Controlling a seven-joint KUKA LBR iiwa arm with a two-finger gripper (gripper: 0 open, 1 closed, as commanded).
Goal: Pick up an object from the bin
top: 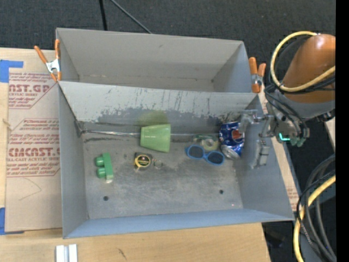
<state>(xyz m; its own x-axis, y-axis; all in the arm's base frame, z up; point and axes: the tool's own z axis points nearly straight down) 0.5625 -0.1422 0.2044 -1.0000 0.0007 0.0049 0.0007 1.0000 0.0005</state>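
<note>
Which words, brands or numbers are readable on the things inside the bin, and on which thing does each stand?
No text here can be read.
Blue, red and white can: printed marks, too blurred to read.
Round yellow and black object: centre label, too small to read.
Green cup, green block, blue sunglasses: no text visible.

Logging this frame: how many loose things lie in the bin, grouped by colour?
Green: 2, cup and block
Blue: 2, sunglasses and crushed can
Yellow and black: 1, small tape measure
Pale: 1, small roll, kind unclear
Total: 6
</note>
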